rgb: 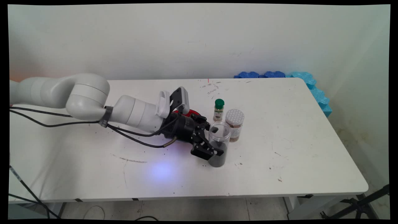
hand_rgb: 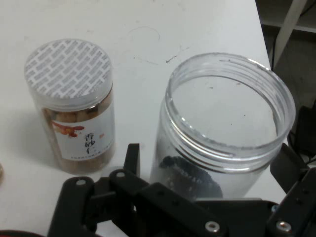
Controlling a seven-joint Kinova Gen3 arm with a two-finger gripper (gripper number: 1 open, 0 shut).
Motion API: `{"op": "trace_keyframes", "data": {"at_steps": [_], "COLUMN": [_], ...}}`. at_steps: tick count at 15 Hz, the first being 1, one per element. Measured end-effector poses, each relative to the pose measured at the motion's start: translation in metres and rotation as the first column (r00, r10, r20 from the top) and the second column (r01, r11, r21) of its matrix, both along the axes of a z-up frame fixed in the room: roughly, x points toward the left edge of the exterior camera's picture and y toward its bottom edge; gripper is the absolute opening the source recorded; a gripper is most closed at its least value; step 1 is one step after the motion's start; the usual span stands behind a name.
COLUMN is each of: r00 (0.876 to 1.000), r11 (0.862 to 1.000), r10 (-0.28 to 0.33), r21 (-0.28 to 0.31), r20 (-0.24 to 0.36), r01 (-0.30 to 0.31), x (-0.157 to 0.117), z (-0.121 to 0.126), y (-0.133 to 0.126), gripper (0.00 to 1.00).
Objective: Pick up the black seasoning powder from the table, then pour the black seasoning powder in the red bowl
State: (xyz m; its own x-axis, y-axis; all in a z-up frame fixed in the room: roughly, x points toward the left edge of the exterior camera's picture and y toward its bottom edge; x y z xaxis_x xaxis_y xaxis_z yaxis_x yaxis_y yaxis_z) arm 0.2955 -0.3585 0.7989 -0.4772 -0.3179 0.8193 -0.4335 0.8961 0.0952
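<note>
We found the gripper (rgb: pixel 214 141) low at the table (rgb: pixel 295 149), its fingers set on either side of an open clear jar (rgb: pixel 219 146).

The arm reached in from the left, stretched nearly level above the tabletop with the wrist tipped down toward the jar and black cables (rgb: pixel 62 119) trailing beneath it. In the hand view one finger (hand_rgb: pixel 131 159) stood left of the jar (hand_rgb: pixel 222 128) and the other at its right, though we could not tell whether they pressed its wall. The jar stood upright, lidless, with dark contents at its bottom. Just beside it stood a foil-sealed jar (rgb: pixel 234 124) with a printed label, and behind them a small green-capped spice bottle (rgb: pixel 219 109). A red object (rgb: pixel 189 112) showed partly behind the wrist.
</note>
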Motion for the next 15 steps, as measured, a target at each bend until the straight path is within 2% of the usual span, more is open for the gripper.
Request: {"op": "trace_keyframes", "data": {"at_steps": [2,3,9,15], "r00": [1.000,1.000,1.000,1.000], "r11": [1.000,1.000,1.000,0.999], "r10": [-0.002,-0.002,0.000,0.001], "r21": [0.001,0.001,0.018,0.047], "r20": [-0.001,-0.001,-0.005,-0.012], "r01": [0.002,0.002,0.000,0.000], "x": [-0.002,-0.003,-0.001,0.012], "z": [-0.001,-0.001,0.005,0.038], "y": [-0.001,-0.001,0.001,0.015], "gripper": [1.00,0.00,0.00,0.00]}}
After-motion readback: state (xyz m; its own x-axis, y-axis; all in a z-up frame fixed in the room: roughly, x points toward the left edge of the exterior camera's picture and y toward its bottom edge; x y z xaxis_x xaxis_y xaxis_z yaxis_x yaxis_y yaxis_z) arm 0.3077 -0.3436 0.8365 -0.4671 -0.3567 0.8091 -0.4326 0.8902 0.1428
